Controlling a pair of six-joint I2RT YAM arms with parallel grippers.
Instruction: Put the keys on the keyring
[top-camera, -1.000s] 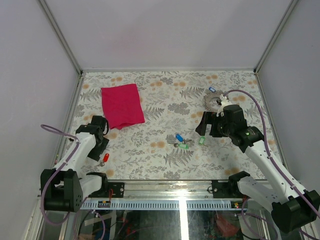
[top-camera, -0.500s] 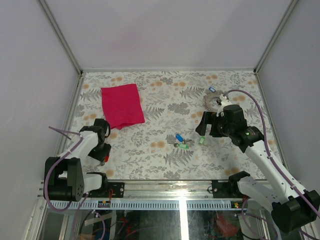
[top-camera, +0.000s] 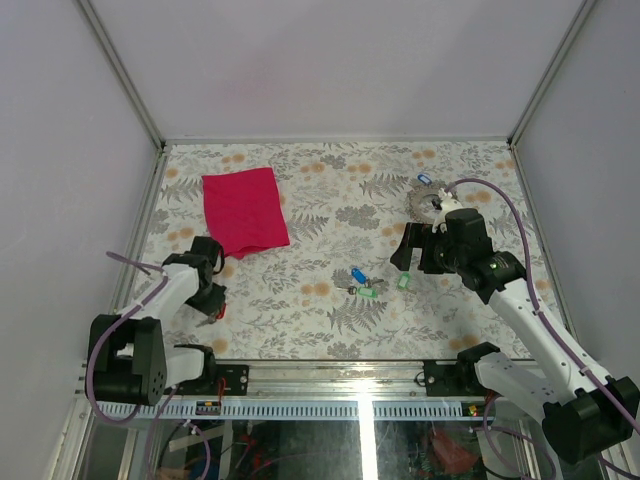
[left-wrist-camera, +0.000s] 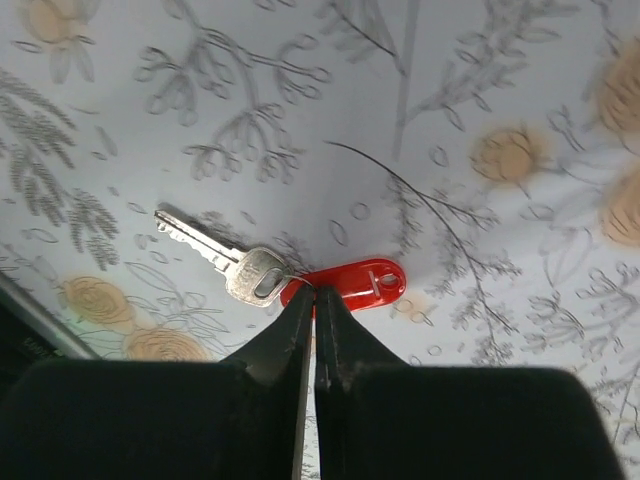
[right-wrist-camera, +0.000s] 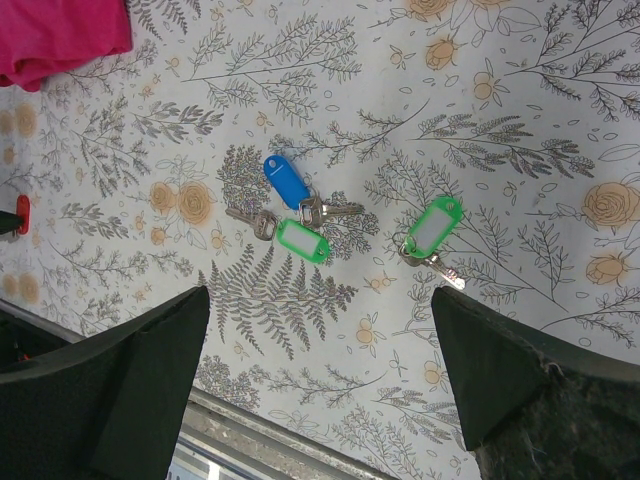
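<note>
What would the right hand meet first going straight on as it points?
Probably the table cover just beside the clustered keys, framed by the open right hand; depth is unclear.

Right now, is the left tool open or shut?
Shut. The left tool shows no gap between its tips, closed right at the red tag.

no legible text, labels, numbers or signs anywhere

- I had the floral-print table (top-camera: 330, 170) up, with a rumpled magenta cloth (top-camera: 244, 211) lying far left.
- Mid-table, a blue-tagged key (right-wrist-camera: 287, 181) and a green-tagged key (right-wrist-camera: 302, 241) lay touching.
- A second green-tagged key (right-wrist-camera: 433, 226) sat near them.
- A red-tagged key (left-wrist-camera: 345, 284) lay flat, near-left.
- The keyring (top-camera: 424, 203) rested far right.
</note>
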